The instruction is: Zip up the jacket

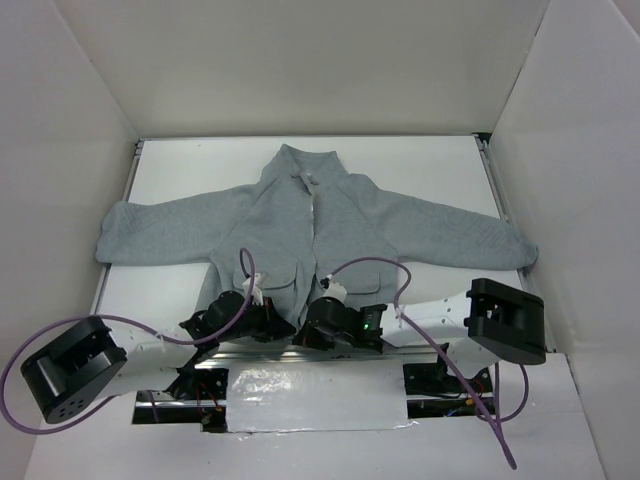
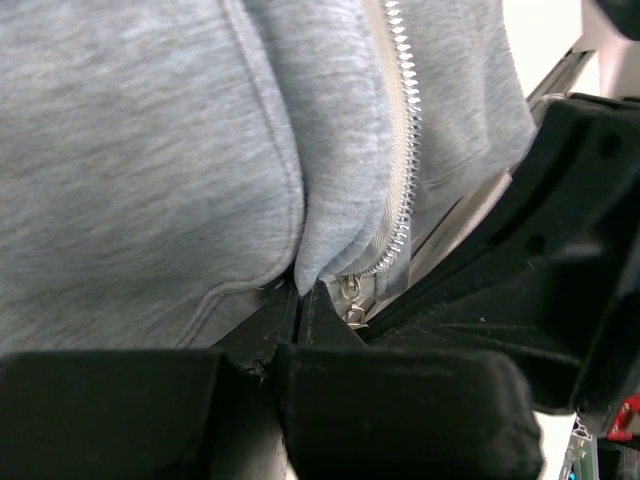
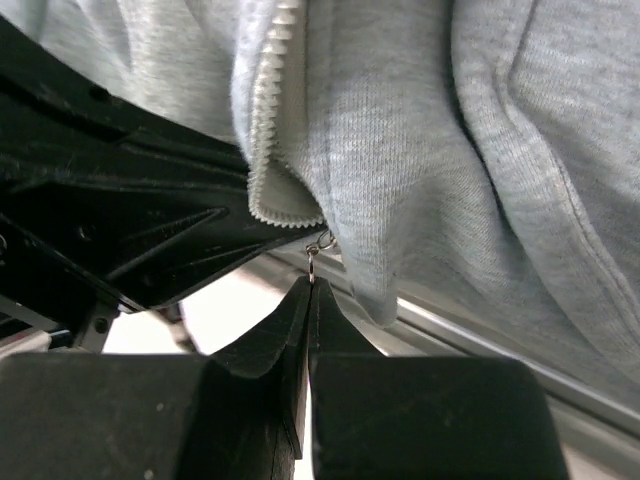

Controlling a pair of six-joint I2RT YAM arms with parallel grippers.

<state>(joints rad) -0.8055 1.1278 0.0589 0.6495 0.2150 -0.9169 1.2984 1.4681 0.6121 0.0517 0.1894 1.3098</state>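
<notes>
- White tabletop (image 1: 420,160), boxed by plain white walls (image 1: 300,60) at 9, 12 and 3 o'clock; arm bases at 6 o'clock, beside a strip of crinkled silver foil (image 1: 315,395).
- Small light-grey fleece jacket (image 1: 290,225), laid flat and front-up mid-table: stand-up collar at 12 o'clock, hem at 6 o'clock by the near table edge, long sleeves spread toward 9 and 3 o'clock.
- Pale centre zipper (image 2: 403,130), running from 12 to 6 o'clock down the front; small metal slider (image 2: 352,292) at the hem end. Judged not yet drawn up.
- Risk one, judged: thin metal pull (image 3: 314,252) slipping from the tips on the haul toward 12 o'clock. Likely cause: a very small bite on a smooth, loose-hanging part.
- Risk two, judged: hem riding up with the slider and fleece bunching instead of teeth meshing. Likely cause: a weak or lost anchor on the hem.
- Risk three, judged: a jam at the start. Likely cause: soft fleece drawn into the slider, or the two tooth rows sitting uneven at the bottom.
- Left claw (image 2: 300,300): fully closed, tips pinching a fold of hem fleece, slider just beside them at 3 o'clock in the left wrist view.
- Right claw (image 3: 308,290): fully closed, tips clamped on the lower end of the pull; no fabric seen between them.
- Both claws close together at 6 o'clock of the jacket, one on either side of the centre line.
</notes>
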